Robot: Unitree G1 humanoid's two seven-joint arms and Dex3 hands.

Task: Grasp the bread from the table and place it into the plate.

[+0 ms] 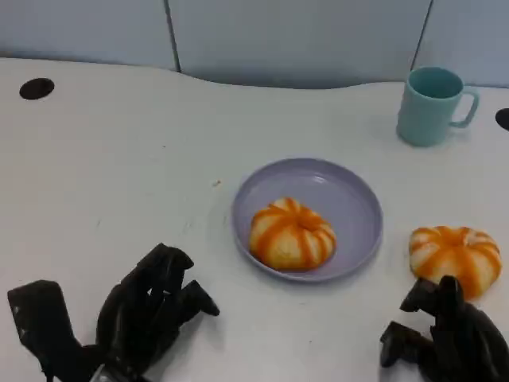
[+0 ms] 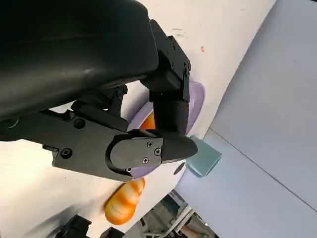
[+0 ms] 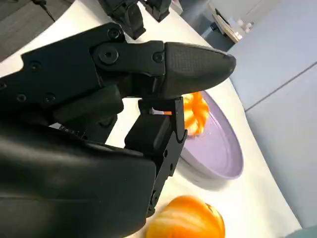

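One orange-striped bread (image 1: 292, 233) lies inside the lavender plate (image 1: 338, 191) at the table's middle. A second striped bread (image 1: 455, 259) sits on the table to the plate's right. My right hand (image 1: 447, 334) is just in front of this bread, fingers apart and holding nothing; the right wrist view has that bread (image 3: 185, 220) close under the hand (image 3: 124, 99), with the plate (image 3: 220, 148) beyond. My left hand (image 1: 151, 310) hovers near the front left, holding nothing. The left wrist view looks past its fingers (image 2: 148, 148) to the plate (image 2: 197, 99) and the table bread (image 2: 125, 202).
A teal mug (image 1: 432, 105) stands at the back right, well behind the plate. Two dark round holes (image 1: 36, 87) (image 1: 503, 118) mark the table's far left and far right. A grey wall panel runs along the table's far edge.
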